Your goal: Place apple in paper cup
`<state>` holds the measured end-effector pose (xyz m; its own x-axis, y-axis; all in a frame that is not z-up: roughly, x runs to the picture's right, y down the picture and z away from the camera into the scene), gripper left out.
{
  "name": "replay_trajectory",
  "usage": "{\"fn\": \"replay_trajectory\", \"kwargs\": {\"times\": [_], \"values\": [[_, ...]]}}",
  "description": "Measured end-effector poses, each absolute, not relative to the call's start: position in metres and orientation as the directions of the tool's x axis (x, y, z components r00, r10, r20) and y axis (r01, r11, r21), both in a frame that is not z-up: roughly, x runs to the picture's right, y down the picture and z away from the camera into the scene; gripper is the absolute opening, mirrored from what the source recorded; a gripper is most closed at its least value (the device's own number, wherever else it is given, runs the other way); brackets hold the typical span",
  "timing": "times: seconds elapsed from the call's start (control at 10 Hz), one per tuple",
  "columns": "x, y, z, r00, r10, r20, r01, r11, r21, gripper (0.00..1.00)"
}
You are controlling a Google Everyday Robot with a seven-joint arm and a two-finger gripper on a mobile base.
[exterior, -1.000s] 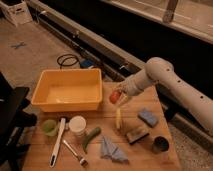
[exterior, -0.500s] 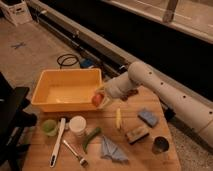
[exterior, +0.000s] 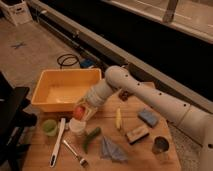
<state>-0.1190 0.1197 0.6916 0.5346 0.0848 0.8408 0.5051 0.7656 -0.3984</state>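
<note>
The orange-red apple [exterior: 78,112] is held in my gripper [exterior: 80,111] at the end of the white arm. It hangs just above the white paper cup [exterior: 76,128], which stands on the wooden table [exterior: 145,155] in front of the yellow bin. The apple sits slightly above and over the cup's mouth, hiding part of the rim. My gripper is shut on the apple.
A yellow bin [exterior: 64,88] stands at the back left. A green cup [exterior: 49,126], a white utensil [exterior: 57,142], a fork [exterior: 75,153], a green vegetable [exterior: 91,138], a blue cloth [exterior: 111,150], a banana [exterior: 118,119], sponges [exterior: 136,133] and a dark metal cup [exterior: 160,145] lie around.
My arm has swung left with the apple, from near the table's middle to just above the paper cup.
</note>
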Motion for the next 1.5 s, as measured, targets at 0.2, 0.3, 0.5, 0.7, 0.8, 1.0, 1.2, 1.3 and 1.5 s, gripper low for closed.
{"fn": "replay_trajectory", "kwargs": {"times": [0.2,0.3,0.5,0.7,0.8,1.0,1.2,1.3,1.5], "values": [[-0.121,0.141,0.694,0.526,0.108,0.844,0.552,0.711,-0.435,0.18],[-0.121,0.144,0.697,0.525,0.12,0.842,0.558,0.699,-0.448,0.31],[-0.124,0.147,0.702,0.525,0.129,0.841,0.565,0.686,-0.458,0.48],[-0.124,0.146,0.706,0.521,0.14,0.842,0.566,0.682,-0.463,0.71],[-0.126,0.146,0.707,0.517,0.144,0.844,0.569,0.68,-0.464,0.78],[-0.128,0.147,0.708,0.509,0.153,0.847,0.573,0.674,-0.466,0.8],[-0.127,0.147,0.708,0.51,0.154,0.846,0.573,0.674,-0.467,0.8],[-0.128,0.147,0.708,0.51,0.153,0.847,0.573,0.673,-0.467,0.8],[-0.128,0.147,0.708,0.509,0.153,0.847,0.574,0.673,-0.467,0.8]]}}
